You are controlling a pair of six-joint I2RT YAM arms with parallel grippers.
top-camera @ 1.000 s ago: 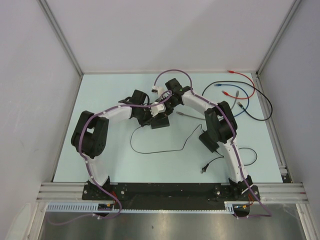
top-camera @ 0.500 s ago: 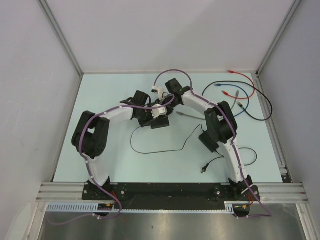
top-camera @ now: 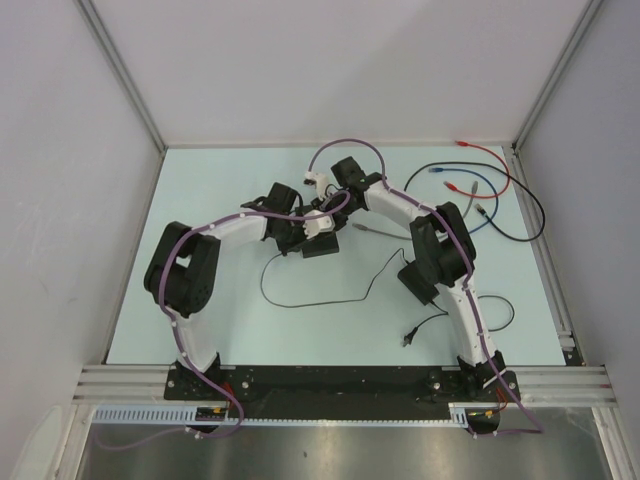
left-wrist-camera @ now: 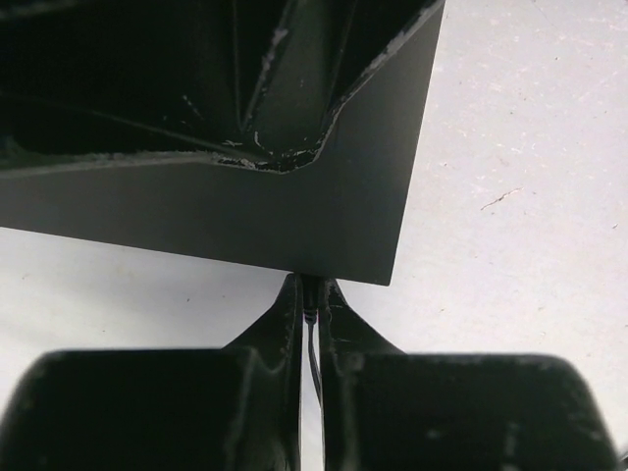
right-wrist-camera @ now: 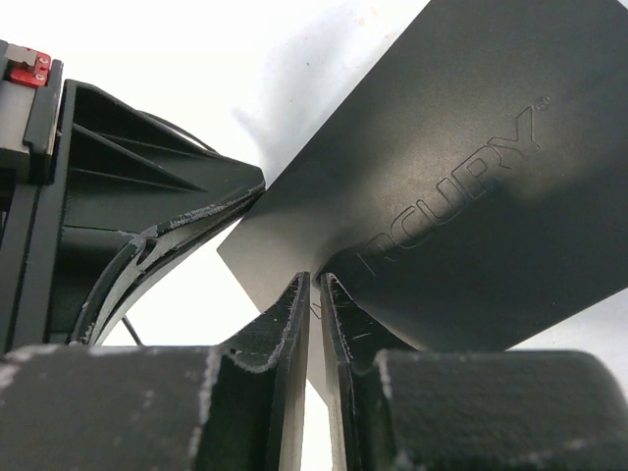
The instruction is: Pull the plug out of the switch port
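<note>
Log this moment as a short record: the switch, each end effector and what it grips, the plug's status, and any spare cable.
Switch: flat black box at mid-table, where both arms meet.
Left end effector: at the switch's edge, fingers closed on a thin black lead.
Right end effector: fingers together, tips over the switch's lettered top near a corner.
Plug: port hidden in every view, so cannot tell whether it is in or out.
Spare: red cable at the far right of the table.
</note>
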